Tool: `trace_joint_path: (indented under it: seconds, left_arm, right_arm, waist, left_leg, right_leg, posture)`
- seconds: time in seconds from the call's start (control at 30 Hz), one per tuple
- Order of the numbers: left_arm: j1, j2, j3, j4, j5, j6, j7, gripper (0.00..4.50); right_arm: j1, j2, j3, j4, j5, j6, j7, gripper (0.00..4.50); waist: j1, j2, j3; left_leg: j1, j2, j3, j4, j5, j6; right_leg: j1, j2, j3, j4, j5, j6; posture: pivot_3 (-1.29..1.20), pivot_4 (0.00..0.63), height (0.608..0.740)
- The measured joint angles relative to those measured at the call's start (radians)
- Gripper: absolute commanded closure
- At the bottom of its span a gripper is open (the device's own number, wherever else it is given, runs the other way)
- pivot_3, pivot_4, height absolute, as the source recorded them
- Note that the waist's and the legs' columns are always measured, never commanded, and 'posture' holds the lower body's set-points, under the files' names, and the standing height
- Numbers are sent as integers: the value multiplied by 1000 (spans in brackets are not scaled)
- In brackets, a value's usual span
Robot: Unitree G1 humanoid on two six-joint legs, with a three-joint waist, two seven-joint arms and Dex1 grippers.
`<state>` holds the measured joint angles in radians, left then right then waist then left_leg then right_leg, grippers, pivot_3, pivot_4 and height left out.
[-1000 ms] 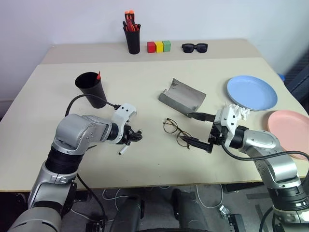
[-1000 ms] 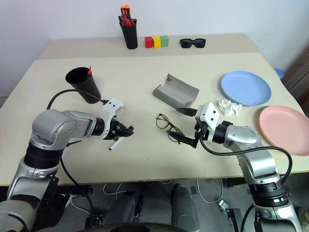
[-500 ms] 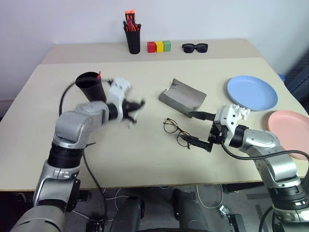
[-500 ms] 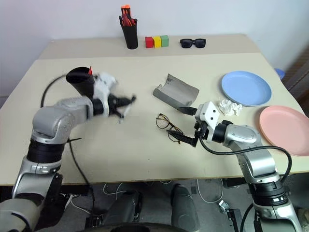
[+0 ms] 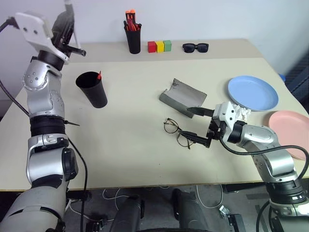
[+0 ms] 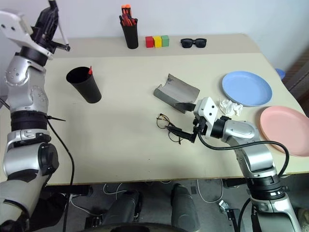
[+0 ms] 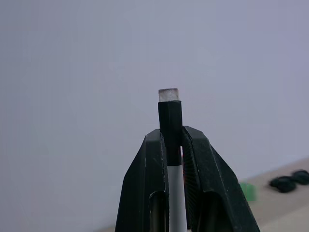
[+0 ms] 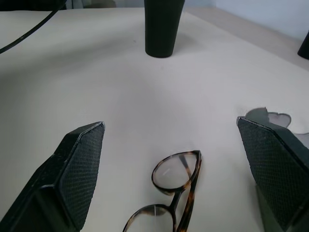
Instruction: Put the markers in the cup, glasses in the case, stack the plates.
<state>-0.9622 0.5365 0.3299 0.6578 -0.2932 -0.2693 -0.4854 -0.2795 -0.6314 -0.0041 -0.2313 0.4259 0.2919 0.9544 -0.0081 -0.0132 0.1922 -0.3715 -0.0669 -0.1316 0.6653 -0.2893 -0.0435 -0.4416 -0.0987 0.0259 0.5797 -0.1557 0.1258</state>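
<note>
My left gripper [image 5: 66, 23] is raised high above the table's far left corner, shut on the white marker [image 7: 175, 193], whose black cap [image 7: 170, 116] sticks out past the fingertips. The black cup [image 5: 91, 89] stands below and to the right of it, with a red marker tip [image 5: 99, 75] showing at its rim. My right gripper [image 5: 196, 125] stands open a little above the table, with the tortoiseshell-framed glasses [image 8: 171, 193] lying just in front of its jaws. The grey case [image 5: 182, 96] lies open behind them. The blue plate [image 5: 252, 92] and the pink plate [image 5: 289, 126] sit apart at the right.
A black pen holder [image 5: 132, 36] with orange-tipped pens, three coloured blocks [image 5: 159, 46] and black sunglasses [image 5: 195, 47] line the back of the table. A crumpled white tissue [image 5: 243, 112] lies beside the blue plate, near my right wrist.
My left arm has swung up and to the left from the table, carrying the white marker high and off to the left of the cup. The right arm and the glasses have stayed put.
</note>
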Motion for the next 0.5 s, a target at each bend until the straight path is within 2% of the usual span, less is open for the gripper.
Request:
trace_joint_path:
  seconds: [0.17, 0.47, 0.5]
  left_arm:
    - [61, -35, 7, 90, 0, -60, 9, 4433]
    - [161, -71, 3, 104, 0, -70, 14, 4433]
    - [171, -72, 2, 104, 1, -68, 15, 3578]
  right_arm:
    - [0, -1, 0, 0, 0, 0, 3, 0]
    - [0, 0, 0, 0, 0, 1, 3, 0]
    - [0, 0, 0, 0, 0, 1, 3, 0]
  waist:
    - [-2, 0, 0]
    - [-3, 0, 0]
    - [-3, 0, 0]
  left_leg:
    - [0, 0, 0, 0, 0, 0]
    - [0, 0, 0, 0, 0, 0]
    - [0, 0, 0, 0, 0, 0]
  right_leg:
    - [0, 0, 0, 1, 0, 0]
    - [0, 0, 0, 1, 0, 0]
    - [0, 0, 0, 1, 0, 0]
  posture:
    - [0, 150, 740]
    - [0, 150, 740]
    - [0, 150, 740]
